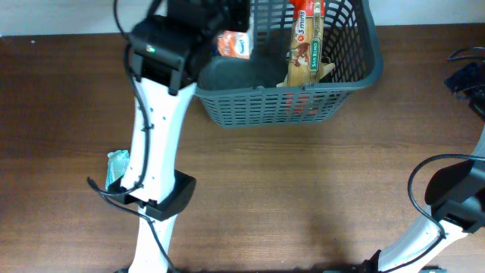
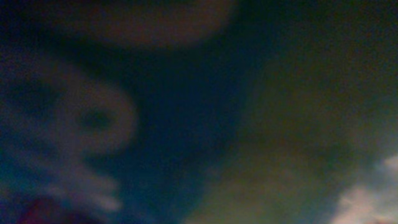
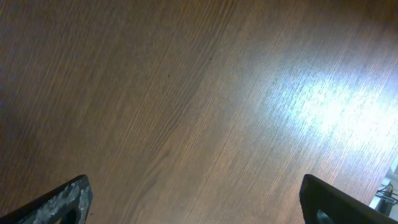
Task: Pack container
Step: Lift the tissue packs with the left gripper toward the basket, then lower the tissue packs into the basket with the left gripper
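Container [image 1: 273, 105] sits far centre on counter [image 1: 303, 189], tall pasta pack [image 1: 305, 45] inside. Left hand [image 1: 226, 29] is at its left side, over an orange packet [image 1: 235, 45]; grip can't be told, wrist view blurred. Right hand [image 3: 193, 208] is wide open above counter, near right.

- The table [image 1: 303, 189] is viewed from straight above, at a distance; the basket [image 1: 303, 102] at its far edge is cut off by the frame.
- The left wrist view is set so near something that only dark blur is given.
- Bare wood is viewed closely, at a downward slant, by the right wrist view, with its fingertips [image 3: 65, 200] in the lower corners; only the tabletop is shared with the overhead view.
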